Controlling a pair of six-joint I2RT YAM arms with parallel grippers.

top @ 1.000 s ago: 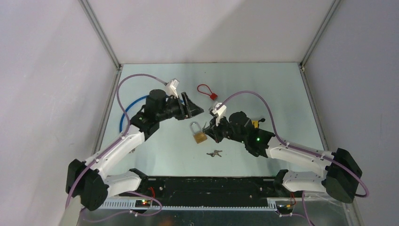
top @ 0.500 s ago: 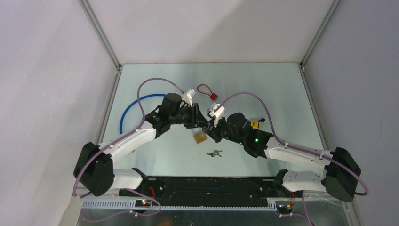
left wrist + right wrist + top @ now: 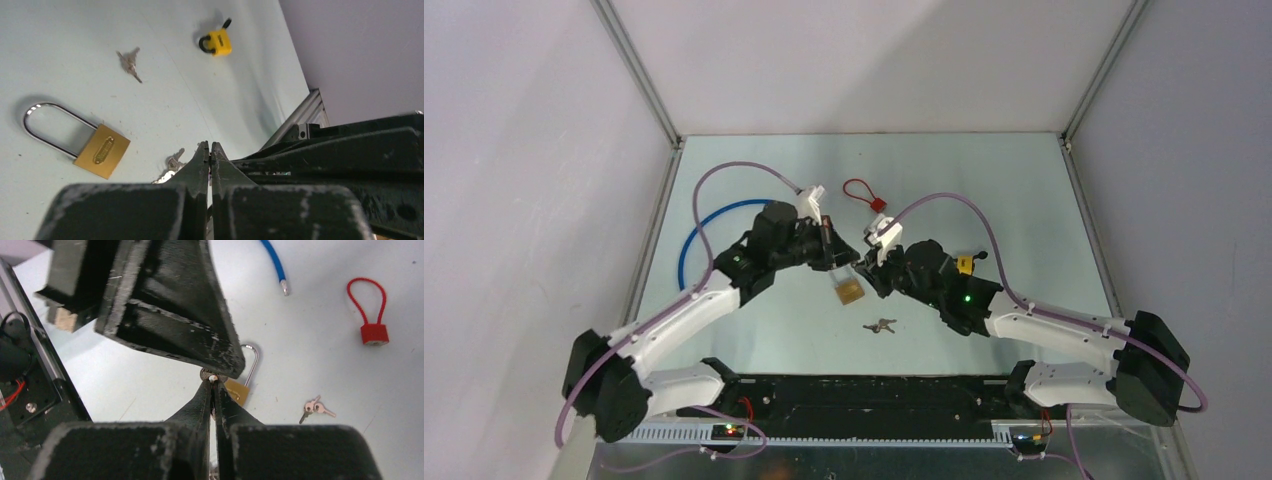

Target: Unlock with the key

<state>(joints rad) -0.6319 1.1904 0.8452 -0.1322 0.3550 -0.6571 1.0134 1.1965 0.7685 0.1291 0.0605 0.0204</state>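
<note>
**A:** The right gripper (image 3: 212, 384), what has it got?

**B:** Its fingers are pressed together on a small silver key (image 3: 212, 375). In the right wrist view the round head, with its hole, peeks out just past the tips at mid-frame.

**A:** And the left gripper (image 3: 210, 149)?

**B:** Closed as well, with only a slit between the fingers. Its tips sit right at the key, but I cannot tell whether they pinch it or merely touch it. I read it as a hand-over or re-grip, meant to leave the blade pointing free.

**A:** Where is the lock?

**B:** The brass padlock with the long steel shackle (image 3: 849, 291) lies flat on the pale green table (image 3: 1024, 200). It is just below the meeting grippers at the centre of the overhead view, and neither gripper holds it. The shackle looks seated in the body.

**A:** Why handle the key in the air?

**B:** Probably because something so thin is hard to turn against the tabletop. The loose padlock would likely slide under a push, so one gripper should steady it first.

**A:** Anything nearby?

**B:** A spare pair of keys (image 3: 881, 325) lies lower centre in the overhead view. A yellow padlock (image 3: 218, 42) sits near the top of the left wrist view, and a red cable lock (image 3: 372, 332) at the upper right of the right wrist view. All are apart from the work.
</note>
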